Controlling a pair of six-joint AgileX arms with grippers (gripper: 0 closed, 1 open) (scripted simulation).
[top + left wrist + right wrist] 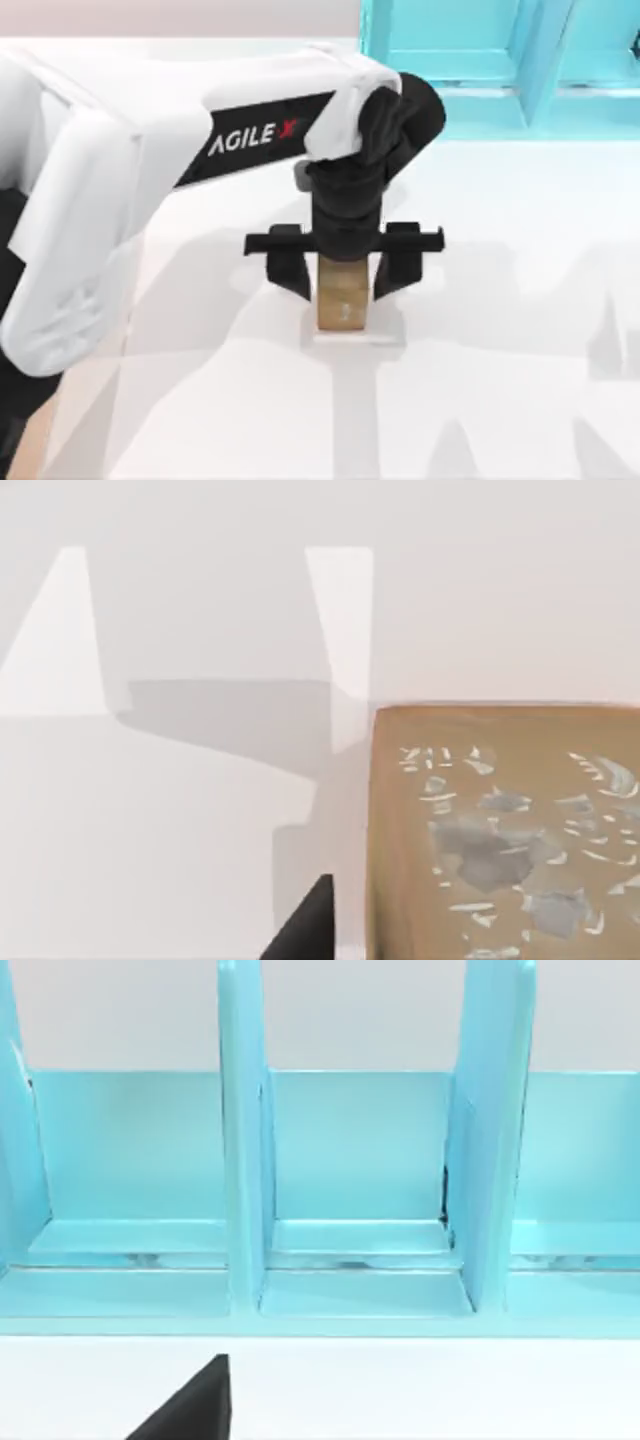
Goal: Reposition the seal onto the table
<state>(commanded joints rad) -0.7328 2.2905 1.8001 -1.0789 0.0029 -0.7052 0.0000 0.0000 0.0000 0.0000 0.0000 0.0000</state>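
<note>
Turquoise shelf unit [500, 60] beyond left gripper [342, 275], toward top view's right; upright dividers, open compartments, low front lip. Pale plain wall [340, 1010] behind shelf unit. Soft grey shadows around left gripper; light diffuse, bright.

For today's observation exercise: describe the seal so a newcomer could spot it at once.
Start at the white table, below the turquoise shelf unit. The left gripper hangs mid-table, fingers open; between them stands the seal, a small tan-brown upright block, the only brown thing there.
</note>
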